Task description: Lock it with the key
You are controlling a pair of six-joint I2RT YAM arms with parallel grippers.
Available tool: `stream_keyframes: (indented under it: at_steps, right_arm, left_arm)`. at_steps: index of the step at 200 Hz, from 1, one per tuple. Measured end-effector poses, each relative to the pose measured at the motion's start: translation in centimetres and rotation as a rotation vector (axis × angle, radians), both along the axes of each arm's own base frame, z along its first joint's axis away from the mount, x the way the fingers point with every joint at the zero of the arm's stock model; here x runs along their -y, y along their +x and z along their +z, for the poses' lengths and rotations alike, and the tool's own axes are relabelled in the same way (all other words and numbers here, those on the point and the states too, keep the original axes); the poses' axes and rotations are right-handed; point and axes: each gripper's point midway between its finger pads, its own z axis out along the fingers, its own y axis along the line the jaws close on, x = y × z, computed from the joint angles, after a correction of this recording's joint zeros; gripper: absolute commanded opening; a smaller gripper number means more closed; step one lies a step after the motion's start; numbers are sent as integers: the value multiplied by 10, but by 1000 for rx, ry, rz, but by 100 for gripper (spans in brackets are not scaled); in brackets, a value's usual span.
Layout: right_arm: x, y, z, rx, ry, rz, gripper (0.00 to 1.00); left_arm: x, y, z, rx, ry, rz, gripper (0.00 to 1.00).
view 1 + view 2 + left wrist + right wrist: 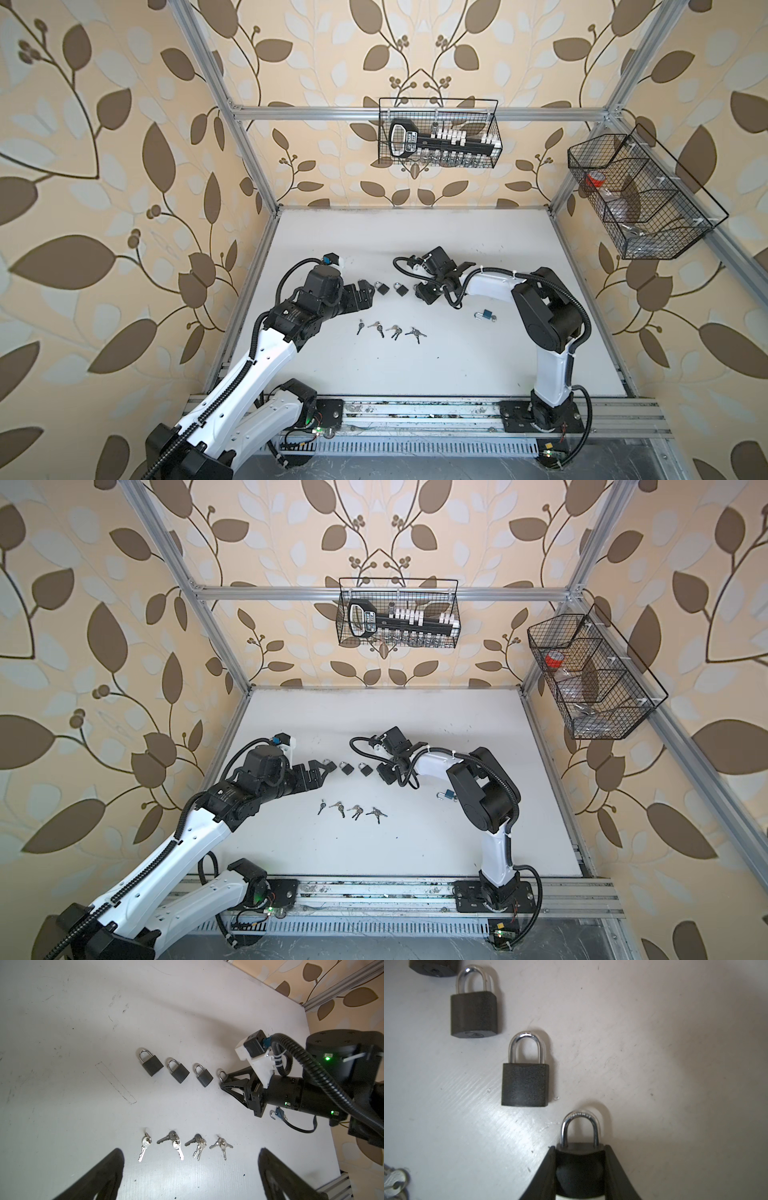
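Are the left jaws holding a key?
No, the left jaws stand wide open and empty; the keys lie loose on the table.

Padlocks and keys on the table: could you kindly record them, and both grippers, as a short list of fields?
Held padlock: black, clamped in right gripper, shackle sticking out
Loose black padlocks: three in a row, lying flat
Key bunches: four in a row, untouched
Blue padlock: apart from both rows
Left gripper: open, empty
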Motion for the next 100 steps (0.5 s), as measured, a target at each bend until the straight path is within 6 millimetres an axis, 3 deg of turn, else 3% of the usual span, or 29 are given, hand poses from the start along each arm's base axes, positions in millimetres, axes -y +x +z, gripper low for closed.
stream_keyframes:
  at_steps: [43,100]
  right_arm:
    - [0,0,0,0,0,0,38]
    - [-1,-1,0,-4,5,4,42]
  left_arm:
    - [-1,1,-1,-4,-2,3,99]
    - [-1,0,-1,-6,-1,3,99]
